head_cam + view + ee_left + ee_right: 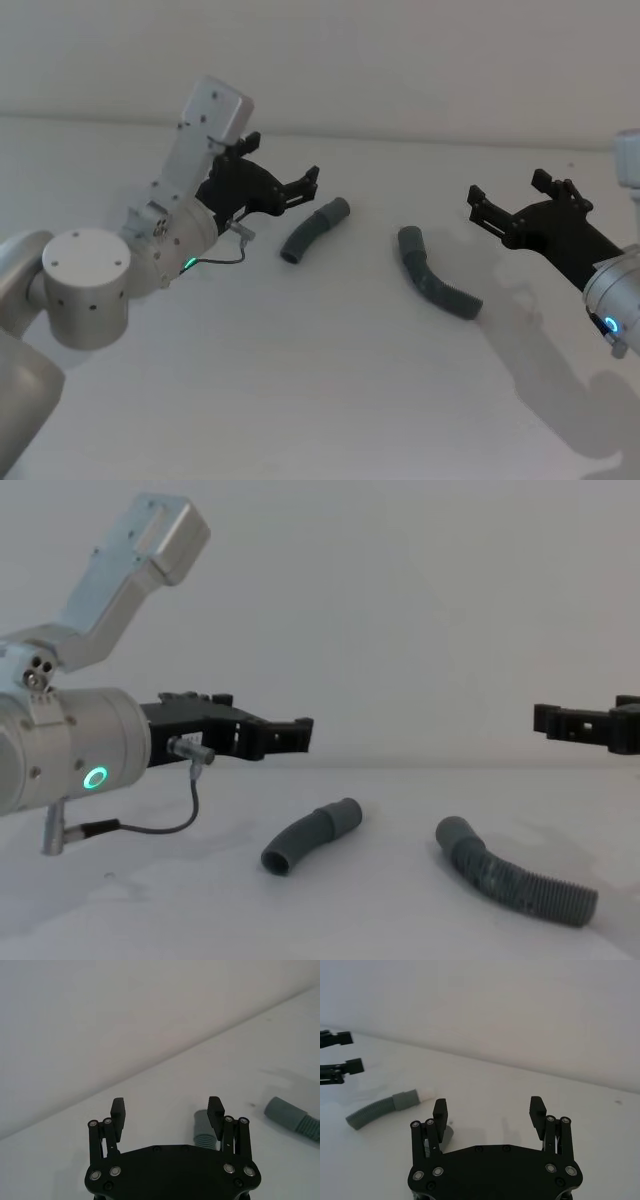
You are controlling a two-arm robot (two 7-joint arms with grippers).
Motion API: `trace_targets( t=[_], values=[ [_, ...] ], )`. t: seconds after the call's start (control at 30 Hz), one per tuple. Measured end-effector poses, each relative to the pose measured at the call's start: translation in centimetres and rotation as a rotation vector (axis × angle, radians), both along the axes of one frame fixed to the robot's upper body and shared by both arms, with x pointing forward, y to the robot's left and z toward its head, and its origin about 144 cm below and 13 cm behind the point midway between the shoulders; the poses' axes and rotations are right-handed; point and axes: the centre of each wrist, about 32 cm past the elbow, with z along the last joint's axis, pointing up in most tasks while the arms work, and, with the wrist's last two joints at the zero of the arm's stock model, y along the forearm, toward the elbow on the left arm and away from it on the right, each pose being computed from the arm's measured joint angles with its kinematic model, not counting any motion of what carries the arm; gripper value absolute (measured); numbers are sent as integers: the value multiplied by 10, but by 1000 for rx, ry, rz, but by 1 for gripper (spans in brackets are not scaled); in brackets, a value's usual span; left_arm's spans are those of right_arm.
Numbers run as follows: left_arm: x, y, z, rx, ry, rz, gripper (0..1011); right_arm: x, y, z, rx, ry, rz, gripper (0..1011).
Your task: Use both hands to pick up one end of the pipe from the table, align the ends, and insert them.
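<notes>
Two dark grey pipe pieces lie apart on the white table (300, 390). The short curved elbow (313, 230) (310, 836) is at centre left, and its stepped end (202, 1129) shows just beyond one finger in the left wrist view. The ribbed hose (436, 273) (515, 880) lies at centre right, its smooth cuff (285, 1112) towards the elbow. My left gripper (284, 158) (167, 1110) (290, 734) hovers open above and left of the elbow. To the right of the hose my right gripper (507, 188) (487, 1110) (565, 720) hangs open in the air. The right wrist view has the elbow (382, 1109) with its pale tip (426, 1094).
A thin grey cable (222, 258) loops from the left wrist near the table. The pale wall (400, 60) rises behind the table's far edge. Shadows of the right arm fall on the bare surface at front right.
</notes>
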Motion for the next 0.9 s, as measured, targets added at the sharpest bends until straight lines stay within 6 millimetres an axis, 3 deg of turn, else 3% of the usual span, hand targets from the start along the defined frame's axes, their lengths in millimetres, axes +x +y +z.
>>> trace_targets(
  t=[0.4,0.9],
  values=[
    [20,-3,0,3,99,-76,1001,4,3,12,-34,61,43,1000],
    [25,-10,-8,23,154,-98,1001,1,13,7,-56,112,73,1000]
  ],
)
